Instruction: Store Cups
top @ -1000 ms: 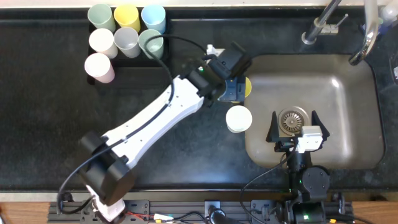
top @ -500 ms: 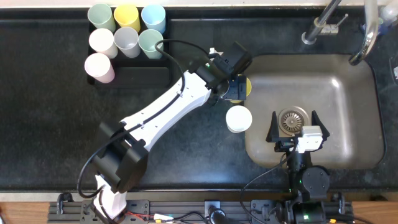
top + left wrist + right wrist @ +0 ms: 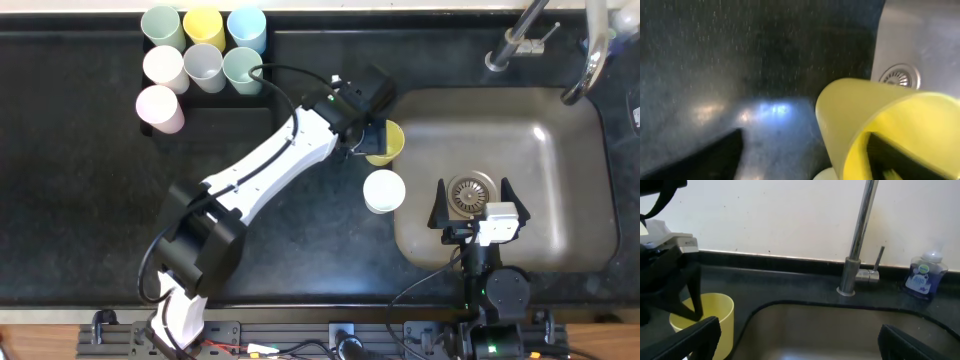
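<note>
Far to the left of the sink (image 3: 560,235), seven cups (image 3: 205,62) stand close together on a black tray (image 3: 235,112). The tray sits on the dark counter (image 3: 80,200). The cups are green, yellow, blue, white, grey and pink.

The left arm (image 3: 260,170) slants across the counter toward the sink's back left corner. The left gripper (image 3: 370,138) is at that corner, at a yellow cup (image 3: 850,115). Its jaws are spread apart. One jaw is inside the cup. The other is outside, with a gap between it and the cup's wall, so they are not squeezing the cup. The yellow cup is right at the sink's left edge, near the back corner, with its open end up.

A white cup (image 3: 384,190) is at the same left edge of the sink, a little nearer the front. It is close to the yellow cup but not touching it.

The right gripper (image 3: 474,190) is over the sink, by the drain (image 3: 900,75), a bit left of the sink's middle. Its jaws are wide apart and hold nothing.

A shiny tap (image 3: 520,35) stands on the counter behind the sink's back edge. A blue soap bottle (image 3: 922,277) stands behind the sink too, to the right of the tap
</note>
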You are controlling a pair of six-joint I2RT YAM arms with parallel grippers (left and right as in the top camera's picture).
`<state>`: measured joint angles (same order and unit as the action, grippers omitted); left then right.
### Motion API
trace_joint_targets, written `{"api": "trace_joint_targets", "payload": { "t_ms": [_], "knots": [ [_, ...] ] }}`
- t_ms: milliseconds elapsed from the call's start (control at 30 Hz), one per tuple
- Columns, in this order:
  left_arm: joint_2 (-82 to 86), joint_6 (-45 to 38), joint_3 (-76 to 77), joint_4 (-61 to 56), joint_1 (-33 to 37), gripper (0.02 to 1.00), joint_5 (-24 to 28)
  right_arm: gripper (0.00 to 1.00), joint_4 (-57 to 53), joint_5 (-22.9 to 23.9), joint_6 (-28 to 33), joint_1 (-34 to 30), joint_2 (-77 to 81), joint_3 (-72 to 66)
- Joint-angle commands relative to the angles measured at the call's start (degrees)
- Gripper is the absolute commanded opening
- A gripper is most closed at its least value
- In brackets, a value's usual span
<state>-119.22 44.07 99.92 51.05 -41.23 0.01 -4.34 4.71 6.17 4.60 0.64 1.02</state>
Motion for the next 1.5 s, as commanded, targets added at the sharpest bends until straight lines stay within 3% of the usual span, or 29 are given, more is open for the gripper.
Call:
{"api": "trace_joint_targets", "payload": {
  "t_ms": [33,167,400,467,567,767,967,1500],
  "knots": [
    [-0.3,0.3,-0.1,-1.3,0.4,0.036,0.4,0.998,0.3,-0.3,-0.4,0.3,-0.4,-0.8],
    [0.0,-0.6,2.1,-1.4,1.6,0.036,0.1,1.000,0.3,-0.3,-0.4,0.3,-0.4,-0.8],
    [10.0,0.1,6.8,4.3,8.5,0.036,-5.6,0.996,0.3,-0.3,-0.4,0.3,-0.4,-0.8],
    [15.2,6.0,6.7,12.3,16.3,0.036,-4.8,0.998,0.3,-0.3,-0.4,0.3,-0.4,-0.8],
    [17.7,7.7,6.2,19.6,25.6,0.036,-3.0,0.996,0.3,-0.3,-0.4,0.3,-0.4,-0.8],
    [19.8,7.4,-4.4,17.8,39.3,0.036,0.0,0.996,0.3,-0.3,-0.4,0.3,-0.4,-0.8],
    [19.1,7.4,-11.1,10.8,40.1,0.036,0.3,0.998,0.3,-0.3,-0.4,0.3,-0.4,-0.8],
    [13.9,9.0,-11.1,7.4,41.1,0.036,-5.0,0.996,0.3,-0.3,-0.4,0.3,-0.4,-0.8]
  ]
}}
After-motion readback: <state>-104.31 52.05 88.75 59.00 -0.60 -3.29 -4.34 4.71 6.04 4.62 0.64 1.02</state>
